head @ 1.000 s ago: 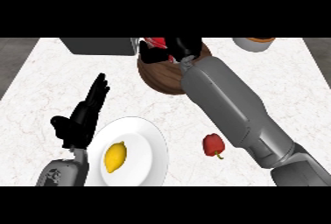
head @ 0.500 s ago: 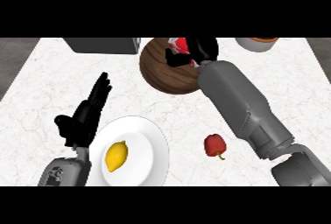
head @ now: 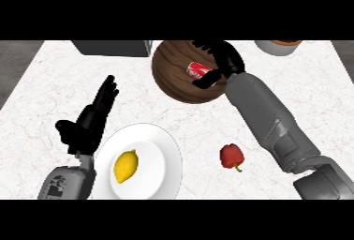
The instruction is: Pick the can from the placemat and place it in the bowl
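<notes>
Compared with half a second before, the right hand (head: 220,61) has opened and sits a little higher over the dark brown wooden bowl (head: 178,77), and the small red can (head: 199,70) now shows clear of the fingers. This can lies inside the bowl, near its middle, just beside the hand; whether the thumb touches it cannot be told. The fingers of the right hand are spread and hold nothing, and the grey forearm runs from the bowl down to 5 o'clock of the view.

At 8 o'clock the left hand (head: 90,119) rests open with straight fingers pointing up, just beside the round white plate (head: 152,140). On this plate lies a yellow lemon (head: 126,165). A small red bell pepper (head: 232,156) lies on the counter at 5 o'clock, between the plate and the right forearm.

The white marble counter top (head: 41,89) with thin grey veins fills most of the view. At 11 o'clock a dark grey placemat (head: 114,47) reaches the far edge, touching the bowl's rim. At 1 o'clock stands a light grey cup (head: 278,47) with something orange in it. A darker grey floor (head: 14,65) shows past the left edge of the counter.
</notes>
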Robot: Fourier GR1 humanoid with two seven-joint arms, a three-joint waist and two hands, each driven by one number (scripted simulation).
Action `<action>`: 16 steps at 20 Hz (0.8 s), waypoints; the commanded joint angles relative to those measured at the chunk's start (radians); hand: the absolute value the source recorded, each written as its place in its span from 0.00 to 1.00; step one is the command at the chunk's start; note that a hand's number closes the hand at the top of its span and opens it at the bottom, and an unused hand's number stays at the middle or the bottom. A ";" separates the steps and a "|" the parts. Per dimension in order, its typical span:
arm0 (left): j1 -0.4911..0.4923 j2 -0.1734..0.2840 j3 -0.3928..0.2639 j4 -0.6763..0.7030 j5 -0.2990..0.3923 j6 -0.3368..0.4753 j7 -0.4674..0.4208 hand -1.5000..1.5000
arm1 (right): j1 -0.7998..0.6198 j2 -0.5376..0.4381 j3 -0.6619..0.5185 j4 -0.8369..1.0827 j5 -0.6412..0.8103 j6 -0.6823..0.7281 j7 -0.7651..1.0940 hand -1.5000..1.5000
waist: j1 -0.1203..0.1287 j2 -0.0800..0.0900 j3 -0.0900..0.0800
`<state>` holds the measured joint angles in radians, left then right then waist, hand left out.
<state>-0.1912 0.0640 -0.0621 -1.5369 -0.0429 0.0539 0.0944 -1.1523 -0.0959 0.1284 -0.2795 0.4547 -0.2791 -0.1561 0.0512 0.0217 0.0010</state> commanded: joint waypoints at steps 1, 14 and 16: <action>0.027 -0.026 -0.039 0.007 -0.023 0.003 -0.048 0.50 | -0.020 -0.001 -0.080 0.014 -0.068 0.012 -0.121 0.00 | 0.013 0.005 0.000; 0.023 -0.013 -0.002 -0.008 -0.030 0.027 0.017 0.50 | 0.018 -0.078 -0.268 -0.075 -0.251 0.124 -0.204 0.00 | -0.044 -0.020 -0.001; 0.052 -0.023 -0.009 -0.024 -0.021 0.021 0.006 0.50 | 0.030 -0.095 -0.293 -0.064 -0.276 0.160 -0.201 0.00 | -0.040 -0.019 -0.001</action>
<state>-0.1634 0.0574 -0.0595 -1.5530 -0.0528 0.0624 0.1082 -1.1556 -0.1636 -0.1296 -0.3248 0.2208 -0.1908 -0.3598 0.0215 0.0067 0.0004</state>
